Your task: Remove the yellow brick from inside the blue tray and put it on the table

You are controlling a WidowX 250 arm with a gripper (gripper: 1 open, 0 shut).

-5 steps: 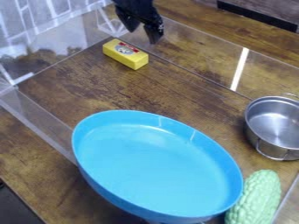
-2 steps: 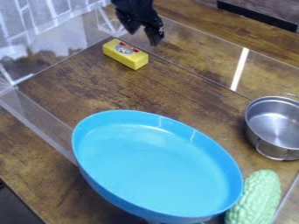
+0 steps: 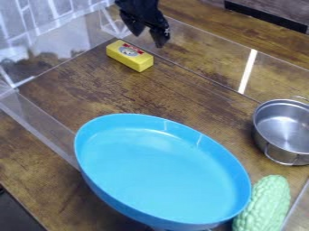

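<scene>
The yellow brick [image 3: 129, 55] lies on the dark wood table [image 3: 182, 95] at the back left, well outside the blue tray [image 3: 163, 167]. That round light-blue tray sits at the front with nothing inside it. My black gripper [image 3: 151, 34] hangs at the top of the view, just above and to the right of the brick. Its fingers stand open and apart from the brick, holding nothing.
A small steel bowl [image 3: 285, 131] stands at the right edge. A bumpy pale-green vegetable-shaped object [image 3: 266, 206] lies at the front right beside the tray. Clear plastic walls [image 3: 42, 86] edge the table on the left and back.
</scene>
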